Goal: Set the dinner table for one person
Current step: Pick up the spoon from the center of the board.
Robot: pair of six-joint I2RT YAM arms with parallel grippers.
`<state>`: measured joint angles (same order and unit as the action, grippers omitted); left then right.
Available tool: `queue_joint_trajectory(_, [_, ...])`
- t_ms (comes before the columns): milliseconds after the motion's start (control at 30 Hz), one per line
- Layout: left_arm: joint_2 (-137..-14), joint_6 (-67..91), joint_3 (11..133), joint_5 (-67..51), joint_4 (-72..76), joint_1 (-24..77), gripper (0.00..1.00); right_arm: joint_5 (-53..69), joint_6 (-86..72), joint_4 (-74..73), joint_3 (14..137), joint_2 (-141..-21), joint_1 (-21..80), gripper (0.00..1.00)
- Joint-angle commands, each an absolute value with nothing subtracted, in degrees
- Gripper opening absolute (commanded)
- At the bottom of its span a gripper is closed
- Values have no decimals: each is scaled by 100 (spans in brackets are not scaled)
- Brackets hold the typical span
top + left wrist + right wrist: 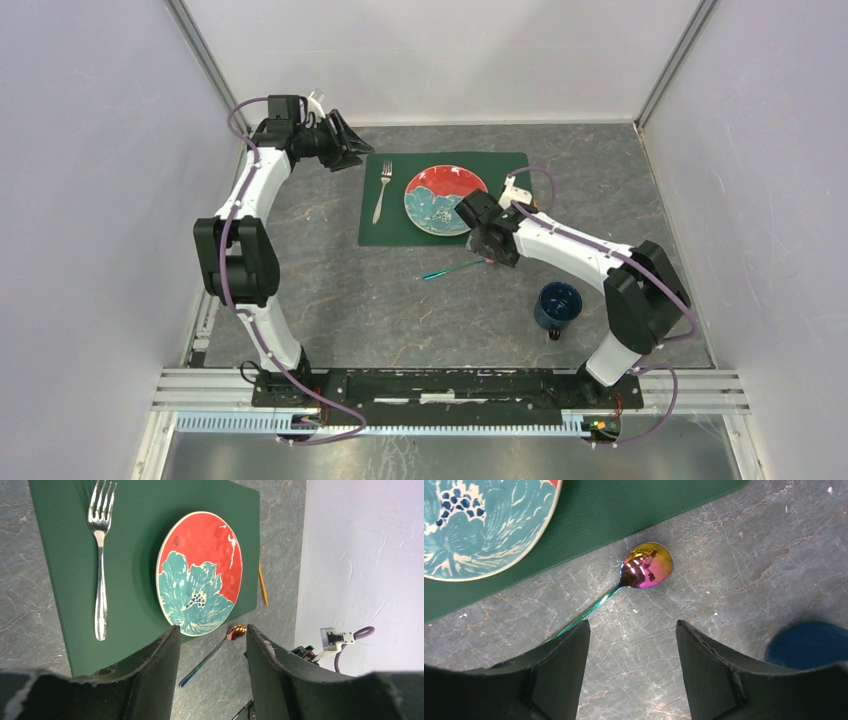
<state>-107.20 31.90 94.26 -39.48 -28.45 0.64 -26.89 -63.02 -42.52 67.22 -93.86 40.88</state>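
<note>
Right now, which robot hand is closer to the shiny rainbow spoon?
The right. The right gripper hangs open just by the spoon, at its bowl end. The left gripper sits far off, at the placemat's far left corner, beyond the fork.

One fork [382,190], one plate [445,199], one spoon [644,567], one cup [557,305], one green mat [500,170] and one thin orange stick [263,586] are sitting on one big table [330,290].

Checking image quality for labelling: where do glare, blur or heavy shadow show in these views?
Right wrist: the spoon mirrors bright rainbow glare, dinner table veins sharp; left wrist: the fork glints, the plate is crisp; top external: even light, no hard shadows.
</note>
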Motion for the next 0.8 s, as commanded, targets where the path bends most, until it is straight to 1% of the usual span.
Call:
queue_joint_trajectory(0, [-10379,3129,9449,-4159,-2847,18,57,-3218,-6950,-4720,7089,-9618,4179,70])
queue_joint_trajectory(300, [-10380,3094,9324,-4228,-2820,18,57,-3401,-7103,-4995,7570,-10096,4204,71])
queue_joint_trajectory(767, [-10362,3048,9264,-4315,-2819,-190,57,-3772,-7415,-5196,7326,-10035,4167,71])
